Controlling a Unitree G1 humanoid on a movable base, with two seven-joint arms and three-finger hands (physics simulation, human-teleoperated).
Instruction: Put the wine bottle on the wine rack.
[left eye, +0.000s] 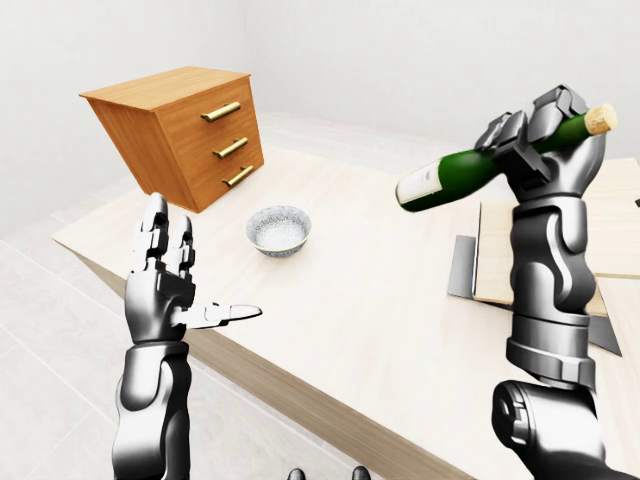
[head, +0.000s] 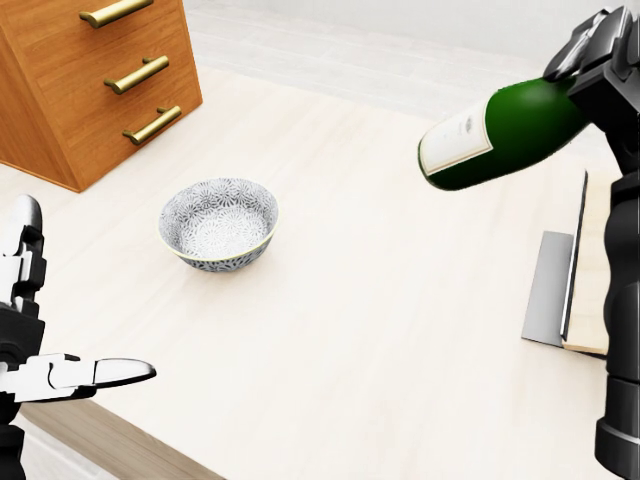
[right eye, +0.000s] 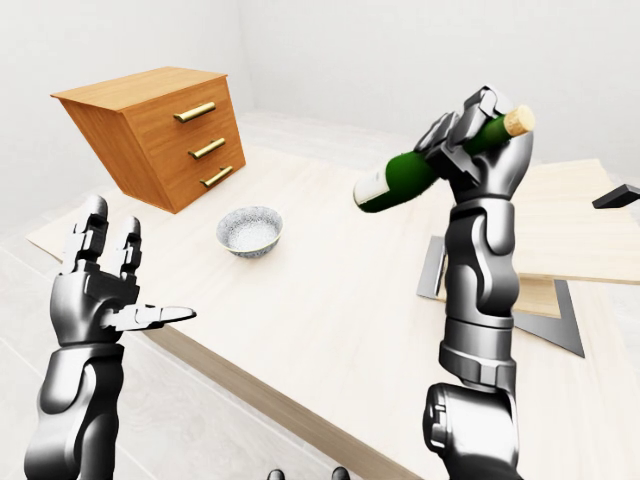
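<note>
White walls and a pale floor surround a light wooden tabletop (left eye: 380, 300) that fills most of each view. Raised above it, the right hand (left eye: 540, 135) is clenched round the upper part of the wine bottle (left eye: 470, 170), gripping near the neck. That green bottle lies nearly level in the grasp, tilted slightly: its corked end (left eye: 601, 118) sticks out up and to the right of the fingers, while its labelled base (head: 455, 145) points down and to the left, clear of the surface. Just below and to the right of this hand, a wooden board on grey metal supports, the wine rack (right eye: 560, 225), rests on the tabletop, partly hidden by the forearm. To the left of the right hand, well apart, a small patterned bowl (head: 218, 222) sits upright. Beyond it, further left, a tilted wooden drawer chest (left eye: 185, 125) with three brass handles stands on the surface. The left hand (left eye: 165, 270) is released, fingers spread upward and thumb pointing right, holding nothing, near the tabletop's lower left edge.
</note>
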